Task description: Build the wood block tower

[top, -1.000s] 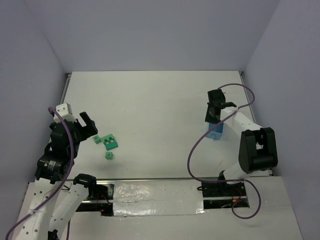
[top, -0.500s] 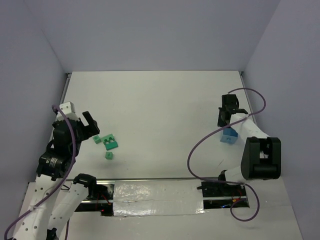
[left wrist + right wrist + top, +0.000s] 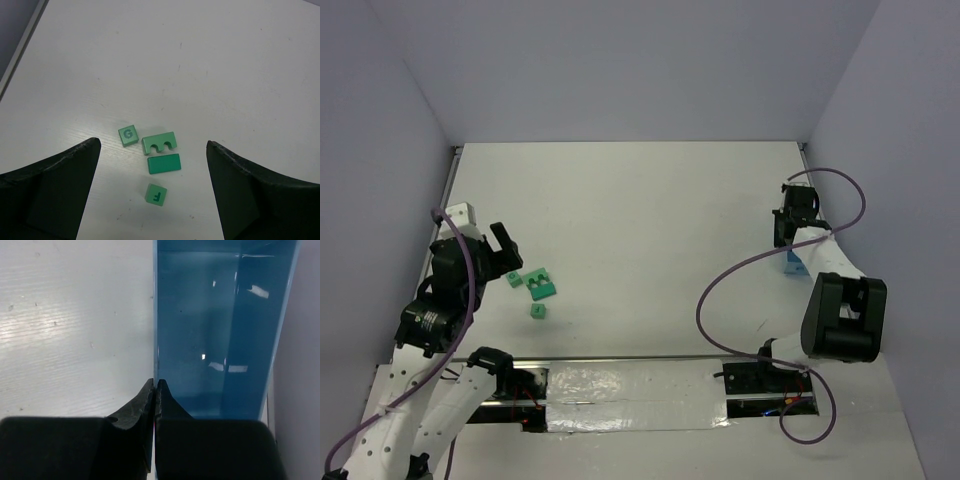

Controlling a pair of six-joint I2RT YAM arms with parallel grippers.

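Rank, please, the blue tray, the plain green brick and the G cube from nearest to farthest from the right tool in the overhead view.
1. Blue tray, right side, wall pinched in the right tool.
2. Plain green brick, far across, left side.
3. G cube, further left.

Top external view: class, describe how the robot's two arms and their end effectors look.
Both the white-and-black left arm and right arm have white links, bulky black joint housings and a looping purple cable. The left end effector and right end effector have matte black, tapering fingers.
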